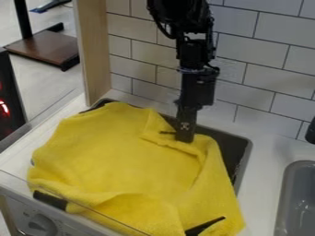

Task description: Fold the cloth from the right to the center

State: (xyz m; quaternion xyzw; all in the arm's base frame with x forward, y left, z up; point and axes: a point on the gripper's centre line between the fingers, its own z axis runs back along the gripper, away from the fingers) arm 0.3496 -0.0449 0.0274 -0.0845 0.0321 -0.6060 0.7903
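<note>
On your white table (pixel 265 161), the dark tray (pixel 232 145) sits mostly under the yellow cloth (pixel 123 156). You likely have nearly the whole fold left: the right side is creased but outspread, short of the center. Your tool (pixel 184 138) meets the upper-right part; you cannot tell whether it grips.

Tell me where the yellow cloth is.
In the camera view, the yellow cloth lies over the dark tray, left of the gray sink, the pincer at its far right part.
</note>
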